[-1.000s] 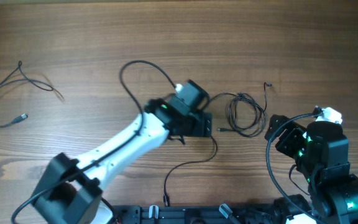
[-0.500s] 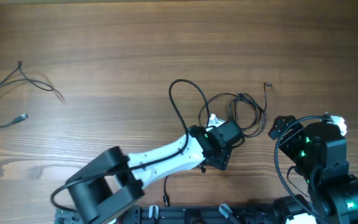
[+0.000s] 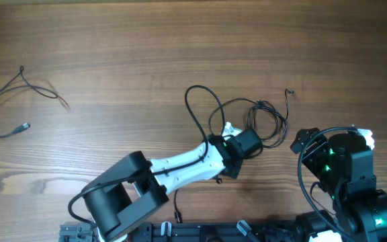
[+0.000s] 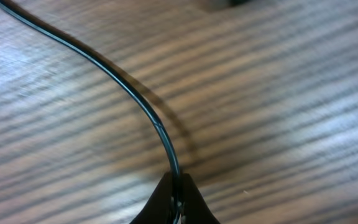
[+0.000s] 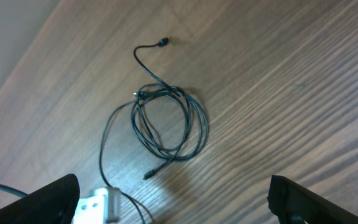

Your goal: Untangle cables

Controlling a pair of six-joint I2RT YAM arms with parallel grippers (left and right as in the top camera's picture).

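Close above the brown wooden table [image 4: 278,124], whose grain runs in pale and dark stripes, two dark fingers [image 4: 157,202] of the left arm meet in a narrow point, pressed together. A thin black cable [image 4: 123,87] is pinched between their tips. From the pinch it runs straight up a short way, then bends in a smooth arc to the left and leaves the picture. It lies on or just above the wood, with a soft shadow beside it. A blurred dark shape [image 4: 229,3] shows at the far side.
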